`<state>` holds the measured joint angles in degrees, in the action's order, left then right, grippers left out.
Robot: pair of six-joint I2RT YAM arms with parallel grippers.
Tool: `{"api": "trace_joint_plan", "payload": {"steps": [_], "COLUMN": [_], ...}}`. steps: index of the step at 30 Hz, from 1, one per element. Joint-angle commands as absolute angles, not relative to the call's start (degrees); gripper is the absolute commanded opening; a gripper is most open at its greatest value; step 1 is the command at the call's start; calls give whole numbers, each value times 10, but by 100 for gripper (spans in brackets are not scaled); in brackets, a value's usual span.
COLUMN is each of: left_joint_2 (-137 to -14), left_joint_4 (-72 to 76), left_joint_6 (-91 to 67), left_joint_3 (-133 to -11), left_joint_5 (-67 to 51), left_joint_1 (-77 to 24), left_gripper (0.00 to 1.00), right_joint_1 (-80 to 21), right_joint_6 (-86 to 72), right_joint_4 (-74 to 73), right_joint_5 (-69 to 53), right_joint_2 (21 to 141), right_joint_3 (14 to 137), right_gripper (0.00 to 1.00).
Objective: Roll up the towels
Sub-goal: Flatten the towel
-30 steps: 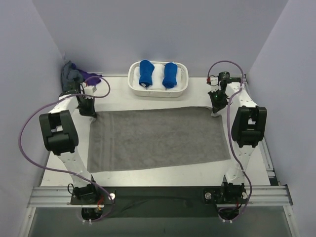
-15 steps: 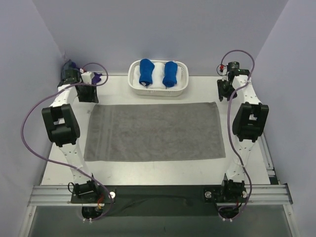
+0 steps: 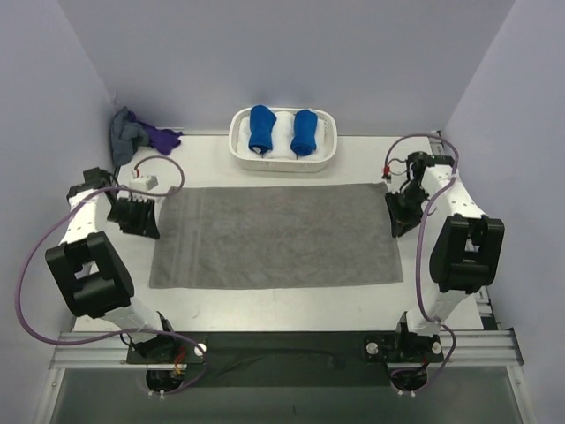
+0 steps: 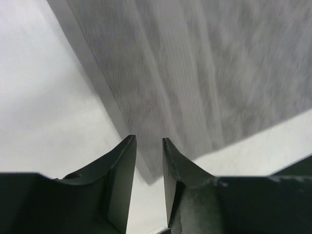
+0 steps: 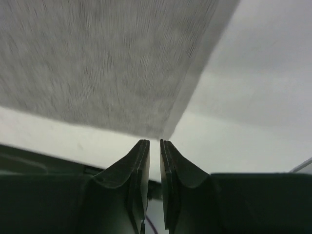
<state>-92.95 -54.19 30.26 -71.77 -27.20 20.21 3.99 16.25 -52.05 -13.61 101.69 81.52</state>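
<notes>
Grey towel (image 3: pixel 278 234) lies flat and unrolled mid-frame in the top view; rolling is not yet begun. Left gripper (image 4: pixel 148 141), at its left edge, stands partly open, empty; right gripper (image 5: pixel 154 142), at the right edge, barely parted, empty. Next, I judge: pinch an edge and turn it over

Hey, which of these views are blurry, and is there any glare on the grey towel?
Left wrist: the grey towel is streaked with motion blur. Right wrist: same smear on the towel, though the right claw looks sharp. Top external: crisp and evenly lit, no glare on the towel, only soft shadows.
</notes>
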Motion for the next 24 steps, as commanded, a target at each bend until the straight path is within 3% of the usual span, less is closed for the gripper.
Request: {"api": "trace_joint_plan", "payload": {"steps": [1, 12, 24], "left_joint_2": [-908, -941, -910], "left_joint_4": [-657, -635, -613], "left_joint_6": [436, 453, 479], "left_joint_3": [-678, -604, -514], "left_joint_5": [-256, -231, -230], "left_joint_1": [243, 243, 241], "left_gripper": [37, 33, 34], "right_joint_1": [41, 40, 35], "right_joint_6": [229, 244, 238], "right_joint_4": [-606, -536, -470], "right_joint_5": [-134, -107, -62], "right_joint_2": [967, 966, 1011], "right_joint_3": [744, 612, 566], "right_gripper": [16, 4, 1]}}
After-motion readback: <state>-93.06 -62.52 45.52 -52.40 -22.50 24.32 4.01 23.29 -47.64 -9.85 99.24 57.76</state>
